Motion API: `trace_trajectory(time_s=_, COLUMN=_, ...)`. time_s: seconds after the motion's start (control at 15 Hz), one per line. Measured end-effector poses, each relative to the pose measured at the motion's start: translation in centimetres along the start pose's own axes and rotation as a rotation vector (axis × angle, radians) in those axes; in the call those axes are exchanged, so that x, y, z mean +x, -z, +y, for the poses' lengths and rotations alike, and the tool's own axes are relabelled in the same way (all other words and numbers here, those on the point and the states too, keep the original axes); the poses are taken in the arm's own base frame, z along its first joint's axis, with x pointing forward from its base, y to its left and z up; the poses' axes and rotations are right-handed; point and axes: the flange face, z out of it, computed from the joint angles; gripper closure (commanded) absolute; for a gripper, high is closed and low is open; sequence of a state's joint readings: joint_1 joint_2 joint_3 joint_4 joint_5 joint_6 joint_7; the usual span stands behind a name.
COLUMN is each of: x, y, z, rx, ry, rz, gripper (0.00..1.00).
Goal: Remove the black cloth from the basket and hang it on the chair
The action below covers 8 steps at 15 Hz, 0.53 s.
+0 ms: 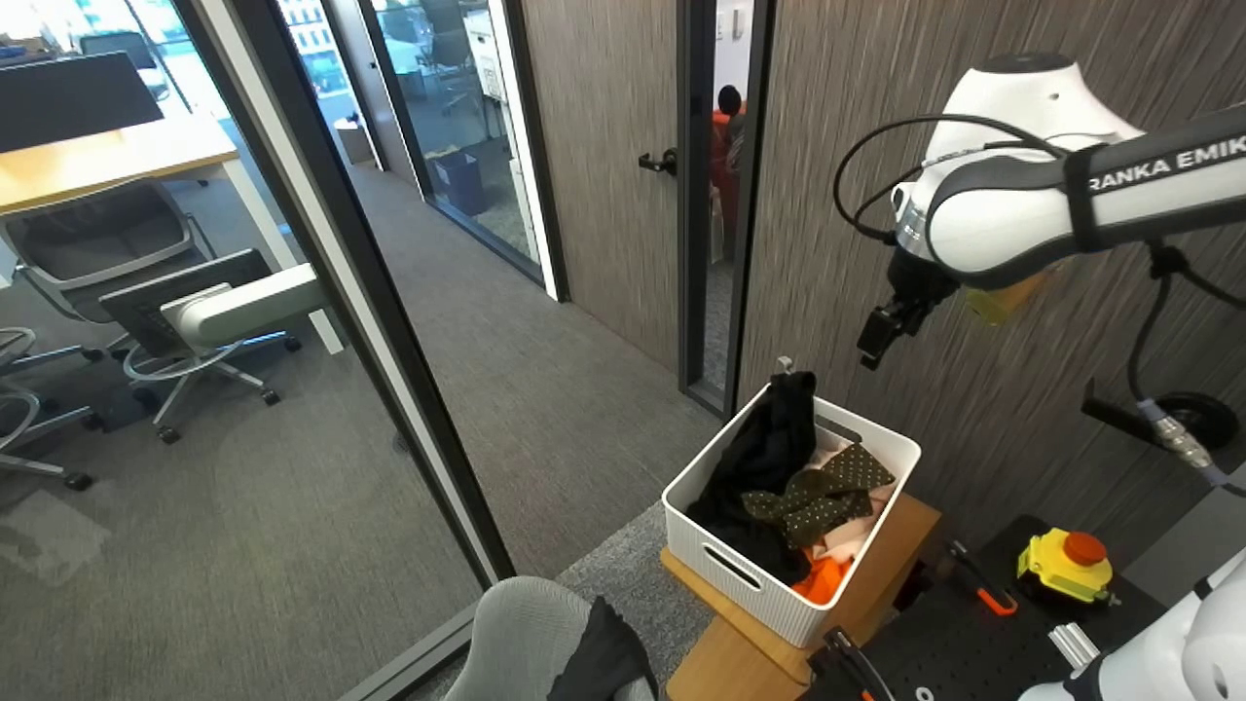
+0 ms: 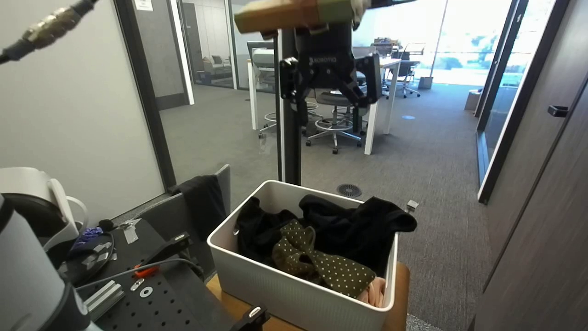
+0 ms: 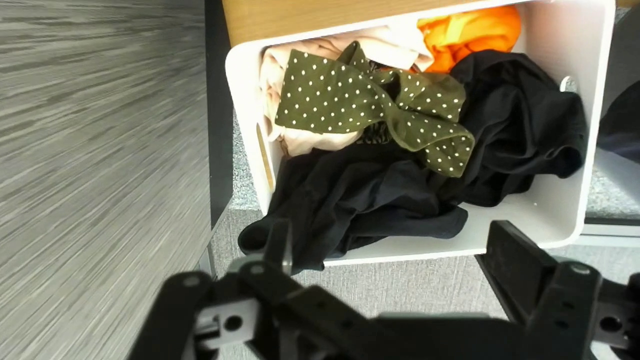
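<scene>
Black cloth (image 3: 370, 195) lies in the basket (image 2: 285, 296) — pincer (image 3: 390, 241) above, spread wide

Setting: an office, part robotics lab
Desk (image 1: 127, 151): light wood top, wheeled chairs (image 1: 107, 234) beside it
Glass walls (image 1: 443, 127): clear, black-framed
Carpet (image 1: 584, 419): grey (a round grille (image 2: 349, 190) sits in it)
Robot arm (image 1: 993, 234): white and grey, jointed
Tabletop (image 2: 183, 296): black, perforated, bearing a stop button (image 1: 1066, 565)

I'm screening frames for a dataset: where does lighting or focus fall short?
Wrist view: the pale pink cloth is burnt near white in places, and the nearest parts of the hand look soft. An exterior view: far windows glare almost white. An exterior view: the black cloth in the basket reads almost as one dark mass.
</scene>
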<state>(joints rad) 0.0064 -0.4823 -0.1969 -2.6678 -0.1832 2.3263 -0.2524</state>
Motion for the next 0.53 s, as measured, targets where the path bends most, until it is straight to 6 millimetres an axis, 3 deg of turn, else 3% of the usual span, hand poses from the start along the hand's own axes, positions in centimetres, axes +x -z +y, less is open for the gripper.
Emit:
trace_trajectory(time_s=0.27, x=1.4, y=-6.7, z=2.7, rx=0.071, ry=-0.027, rz=0.027, gripper=0.00)
trace_trajectory(time_s=0.53, x=3.0, y=-11.8, z=4.1, rx=0.171, ry=-0.060, rz=0.022, gripper=0.00)
